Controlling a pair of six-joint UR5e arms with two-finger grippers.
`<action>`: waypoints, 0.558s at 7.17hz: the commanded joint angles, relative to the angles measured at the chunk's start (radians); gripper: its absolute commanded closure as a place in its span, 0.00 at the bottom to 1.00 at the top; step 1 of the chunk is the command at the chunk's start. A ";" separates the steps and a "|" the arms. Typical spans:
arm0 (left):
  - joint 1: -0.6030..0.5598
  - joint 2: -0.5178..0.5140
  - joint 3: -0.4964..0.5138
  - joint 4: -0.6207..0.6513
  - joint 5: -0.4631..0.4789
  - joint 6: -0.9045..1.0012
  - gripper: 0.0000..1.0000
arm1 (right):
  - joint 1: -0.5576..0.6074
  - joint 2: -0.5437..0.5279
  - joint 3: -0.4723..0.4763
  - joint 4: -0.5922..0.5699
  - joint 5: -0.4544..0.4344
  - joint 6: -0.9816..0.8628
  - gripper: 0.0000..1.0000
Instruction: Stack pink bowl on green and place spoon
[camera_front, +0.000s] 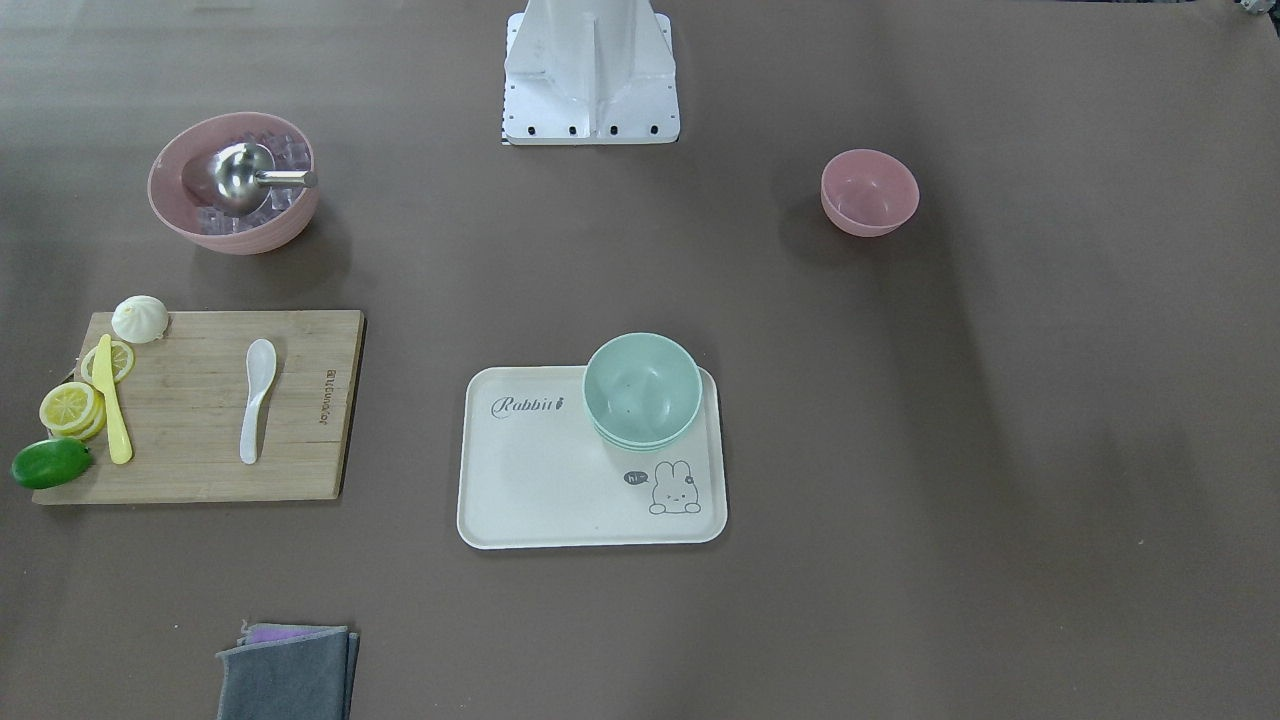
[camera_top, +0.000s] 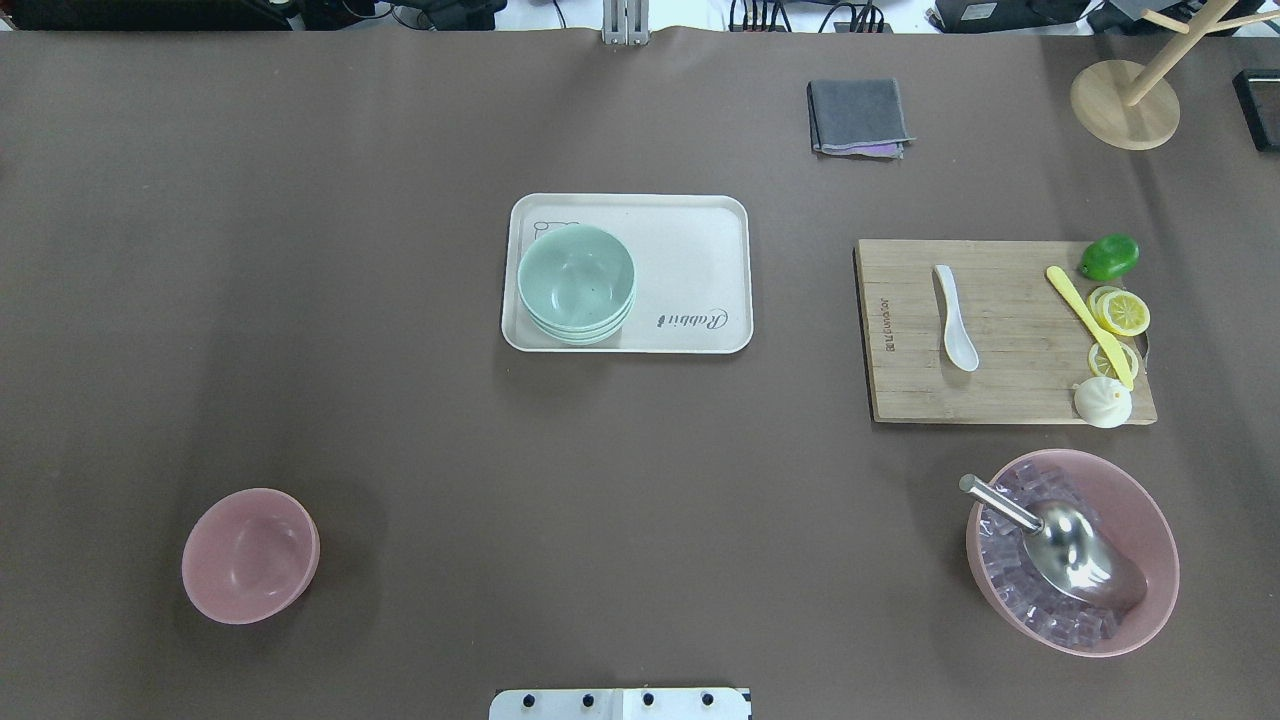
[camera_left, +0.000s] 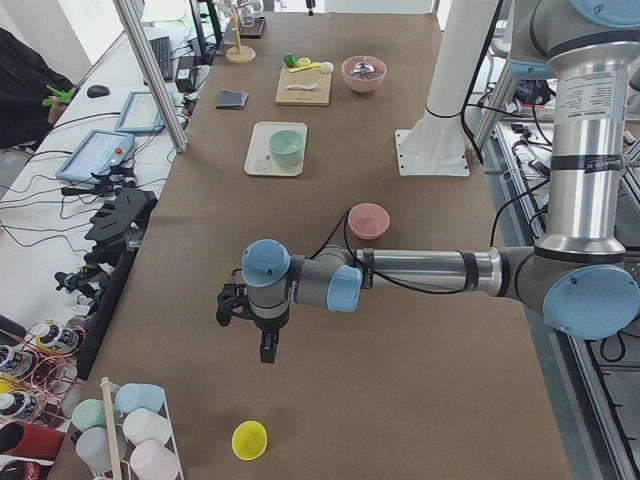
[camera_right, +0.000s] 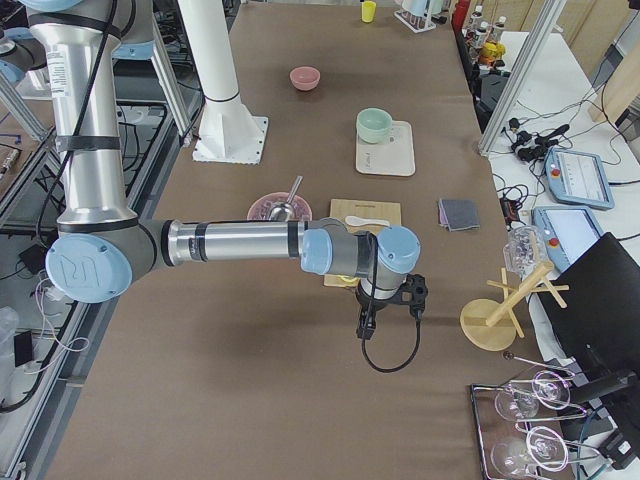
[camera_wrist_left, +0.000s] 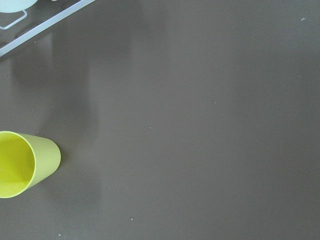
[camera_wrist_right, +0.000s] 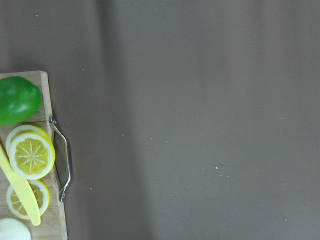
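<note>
A small pink bowl (camera_front: 869, 192) stands alone on the brown table, at the near left in the overhead view (camera_top: 250, 555). Stacked green bowls (camera_front: 641, 390) sit in a corner of a cream tray (camera_front: 540, 480) at mid-table. A white spoon (camera_front: 257, 398) lies on a wooden cutting board (camera_front: 190, 450). My left gripper (camera_left: 262, 340) hangs over bare table, far from the bowls, and shows only in the left side view. My right gripper (camera_right: 365, 330) hangs beyond the board's end and shows in the right side view and at the top edge of the left one. I cannot tell whether either is open or shut.
A large pink bowl (camera_front: 232, 182) holds ice cubes and a metal scoop. A lime (camera_front: 50, 463), lemon slices, a yellow knife (camera_front: 112, 400) and a bun share the board. A grey cloth (camera_front: 287, 672), a wooden stand (camera_top: 1125, 103) and a yellow cup (camera_wrist_left: 22, 163) lie further out.
</note>
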 joint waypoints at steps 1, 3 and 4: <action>0.001 0.001 0.001 -0.003 0.001 0.000 0.02 | 0.000 0.001 0.002 0.001 0.000 0.001 0.00; 0.001 -0.001 0.000 -0.003 0.001 0.002 0.02 | 0.000 0.003 0.006 0.001 0.000 0.001 0.00; 0.001 -0.001 0.001 -0.003 0.001 0.002 0.02 | 0.000 0.001 0.012 0.001 0.000 0.001 0.00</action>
